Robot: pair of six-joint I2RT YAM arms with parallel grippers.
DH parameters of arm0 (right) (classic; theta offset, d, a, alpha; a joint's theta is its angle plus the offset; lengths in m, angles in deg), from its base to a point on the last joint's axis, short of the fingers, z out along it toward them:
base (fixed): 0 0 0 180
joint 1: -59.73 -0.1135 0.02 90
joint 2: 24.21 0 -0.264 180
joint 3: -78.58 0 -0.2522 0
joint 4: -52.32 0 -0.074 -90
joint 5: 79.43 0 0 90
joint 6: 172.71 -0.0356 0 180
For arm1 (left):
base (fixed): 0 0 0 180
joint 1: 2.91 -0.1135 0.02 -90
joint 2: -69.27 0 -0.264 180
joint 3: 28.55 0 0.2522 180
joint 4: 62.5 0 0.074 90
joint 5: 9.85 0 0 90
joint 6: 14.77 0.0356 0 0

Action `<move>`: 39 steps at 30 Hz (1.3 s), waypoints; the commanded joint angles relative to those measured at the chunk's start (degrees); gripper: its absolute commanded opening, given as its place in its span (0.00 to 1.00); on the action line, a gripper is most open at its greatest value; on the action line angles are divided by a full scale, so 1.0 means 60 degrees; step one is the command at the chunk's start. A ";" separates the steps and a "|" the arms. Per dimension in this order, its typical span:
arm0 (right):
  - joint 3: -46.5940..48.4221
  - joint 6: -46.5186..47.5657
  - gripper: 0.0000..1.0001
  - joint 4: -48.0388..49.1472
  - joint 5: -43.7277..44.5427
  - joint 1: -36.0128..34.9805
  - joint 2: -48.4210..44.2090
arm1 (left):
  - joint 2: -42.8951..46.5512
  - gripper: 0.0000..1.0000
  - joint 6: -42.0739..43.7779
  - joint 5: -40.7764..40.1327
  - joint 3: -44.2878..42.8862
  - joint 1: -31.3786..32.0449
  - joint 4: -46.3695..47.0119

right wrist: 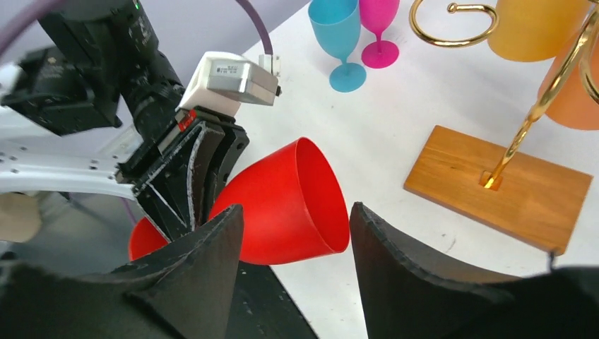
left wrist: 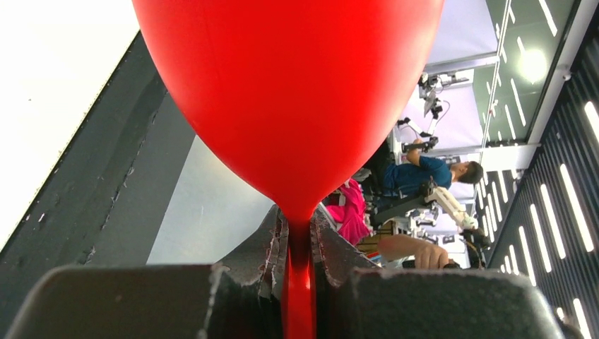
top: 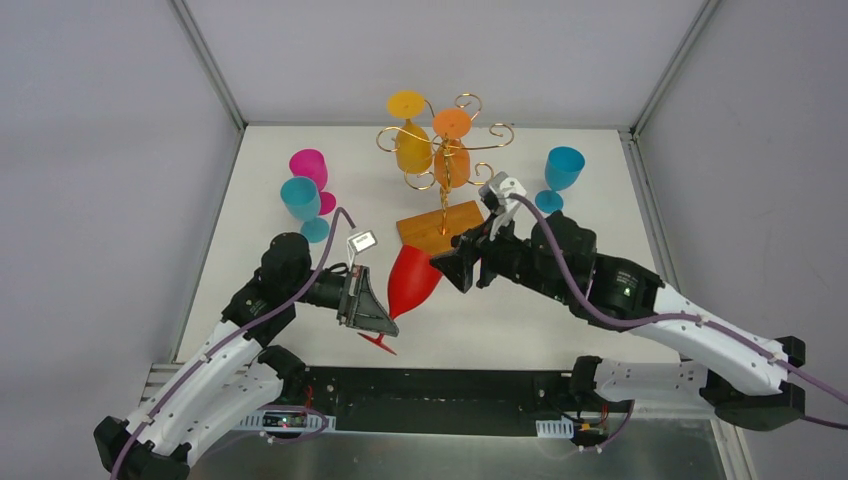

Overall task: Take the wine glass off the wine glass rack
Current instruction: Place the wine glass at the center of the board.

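Observation:
A red wine glass (top: 412,280) hangs tilted over the table's near middle, its bowl (right wrist: 282,205) pointing toward the rack. My left gripper (top: 385,320) is shut on its stem (left wrist: 298,282), just under the bowl (left wrist: 289,92). My right gripper (top: 462,268) is open at the bowl's rim, its fingertips (right wrist: 229,233) apart on either side of the rim. The wine glass rack (top: 445,170), gold wire on a wooden base (top: 440,227), stands behind. A yellow glass (top: 412,145) and an orange glass (top: 452,160) hang from it upside down.
A teal glass (top: 300,197) and a pink glass (top: 310,167) stand upright at the back left. A blue glass (top: 562,170) stands at the back right. The rack's base (right wrist: 494,183) lies just behind my right gripper. White walls enclose the table.

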 commanded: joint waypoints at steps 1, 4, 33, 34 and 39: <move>0.0926 -0.1520 0.60 -0.0496 -0.1536 0.0641 -0.0041 | 0.0270 0.00 0.0878 0.0627 0.0052 0.0110 -0.0118; 0.1299 -0.1888 0.61 -0.0965 -0.2291 0.0987 0.0214 | 0.0360 0.00 0.1074 0.0837 0.0012 0.0110 -0.0190; 0.2088 -0.2668 0.51 -0.1574 -0.7097 0.2114 0.1664 | 0.0954 0.00 0.1891 0.1665 -0.0409 0.0106 -0.0474; 0.2063 -0.2661 0.51 -0.1552 -0.7205 0.2110 0.1681 | 0.0965 0.00 0.1885 0.1668 -0.0410 0.0110 -0.0480; 0.1994 -0.2764 0.43 -0.1492 -0.7762 0.2114 0.1847 | 0.0985 0.00 0.1945 0.1671 -0.0431 0.0110 -0.0518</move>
